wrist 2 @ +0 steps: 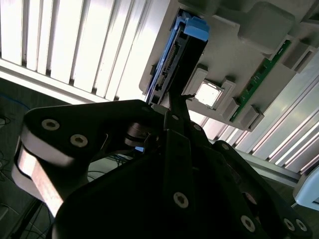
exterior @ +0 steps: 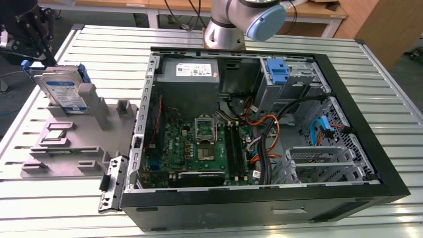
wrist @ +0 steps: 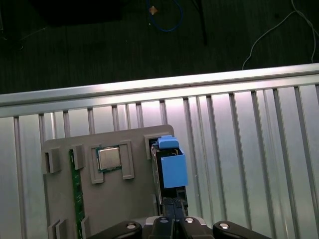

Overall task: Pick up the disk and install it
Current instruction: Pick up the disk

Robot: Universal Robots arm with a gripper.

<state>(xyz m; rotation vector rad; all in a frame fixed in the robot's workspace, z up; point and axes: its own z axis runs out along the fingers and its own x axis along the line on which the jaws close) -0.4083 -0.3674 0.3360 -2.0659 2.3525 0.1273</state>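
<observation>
**Gripper hanging shut over the upright disk**

Black fingers are lying pressed together in both wrist views, pinching nothing. Their tips are pointing at the disk's upper end, near it but, as far as I can judge, not touching.

The disk is standing on edge in a slot of the grey fixture, on the slatted table at the exterior view's far left. It is well apart from the open case, which is lying at the exterior view's right. A blue rail is running along the disk's sides. In the second wrist view a connector row is running along one narrow side. A chip and a green memory stick are sitting in pockets of the fixture just beside the disk.

On handling, I am judging the disk to be stiff and rather heavy for its size. Its smooth metal faces are likely slippery under the pads. It is probably sensitive to knocks, so a bump against the fixture wall or a drop would be the main worry.

The best hold looks to be across the two broad flat faces, close to the middle of the upper end, so that the weight is hanging straight below the fingers and not swinging. The plastic rail may flex, and the connector row looks delicate. Neither seems a good place to pinch.
</observation>
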